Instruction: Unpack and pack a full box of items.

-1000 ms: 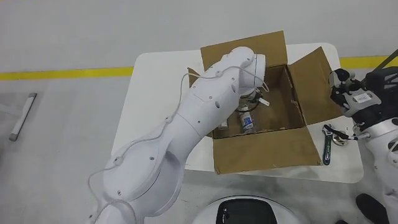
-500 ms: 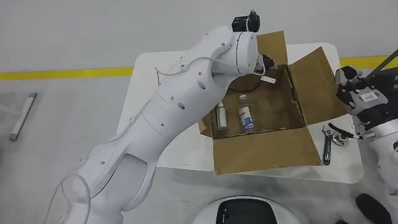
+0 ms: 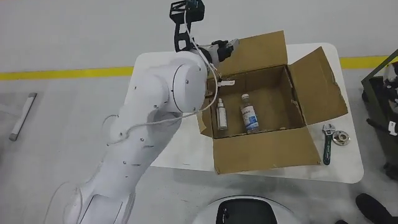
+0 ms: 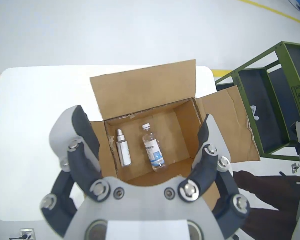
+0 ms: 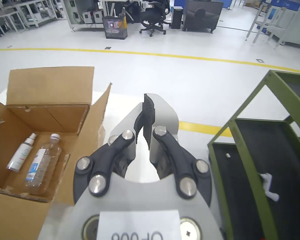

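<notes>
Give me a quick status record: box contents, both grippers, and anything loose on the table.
box: open on the table, flaps out
in box: spray bottle and clear bottle, lying side by side
left gripper: high over the table, pointing nearly level, jaws open, empty
right gripper: beside the green cart, jaws shut, empty
loose on table: wrench, round metal part
in cart: small white item

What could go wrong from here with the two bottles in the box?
The spray bottle and the clear bottle lie side by side, so the open left gripper, going down for one, might knock or pinch the other.
The clear bottle lies on its round side and may roll or slip when grasped.
The box flaps could catch the gripper on the way down.
</notes>
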Available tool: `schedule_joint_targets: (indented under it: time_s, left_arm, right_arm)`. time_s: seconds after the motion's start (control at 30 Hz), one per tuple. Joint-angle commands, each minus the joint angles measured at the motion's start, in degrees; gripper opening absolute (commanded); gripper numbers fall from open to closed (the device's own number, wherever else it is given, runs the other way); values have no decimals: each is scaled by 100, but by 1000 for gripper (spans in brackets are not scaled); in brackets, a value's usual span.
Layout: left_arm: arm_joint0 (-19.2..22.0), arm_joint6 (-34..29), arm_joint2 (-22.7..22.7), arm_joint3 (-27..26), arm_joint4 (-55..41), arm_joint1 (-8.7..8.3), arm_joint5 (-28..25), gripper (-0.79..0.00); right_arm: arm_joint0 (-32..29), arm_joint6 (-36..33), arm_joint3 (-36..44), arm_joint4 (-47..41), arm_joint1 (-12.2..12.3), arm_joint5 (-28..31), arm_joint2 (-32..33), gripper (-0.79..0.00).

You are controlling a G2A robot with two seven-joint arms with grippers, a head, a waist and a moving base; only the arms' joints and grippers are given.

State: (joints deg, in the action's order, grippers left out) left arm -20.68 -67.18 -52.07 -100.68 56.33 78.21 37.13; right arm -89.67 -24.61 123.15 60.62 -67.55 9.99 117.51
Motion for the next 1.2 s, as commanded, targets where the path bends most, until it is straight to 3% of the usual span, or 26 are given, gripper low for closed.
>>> schedule_joint_targets:
  time_s: [0.0,0.13,0.2,0.33,0.73,0.9,1.17]
  left_arm:
    - [-172,-80,-214,-129,220,-58,-83,0]
    - [-406,-168,-549,-270,436,-116,-171,0]
    - [-489,-183,-660,-286,459,-121,-186,0]
    - [-513,-179,-694,-298,419,-117,-182,0]
    - [-513,-179,-694,-298,419,-117,-182,0]
    - [-513,-179,-694,-298,419,-117,-182,0]
    - [-513,-179,-694,-298,419,-117,-182,0]
  right_arm:
    - [-183,-19,2,170,6,83,132,-785]
    - [-718,159,-34,1347,32,442,265,-785]
    - [-941,252,-187,1503,16,422,237,-785]
    - [-1297,663,-398,2849,16,296,-53,-785]
    - [-1312,666,-451,2831,11,336,-131,-785]
    - [-952,-164,-526,2025,45,827,-30,-785]
    - [-143,-2604,-673,590,200,1751,73,-785]
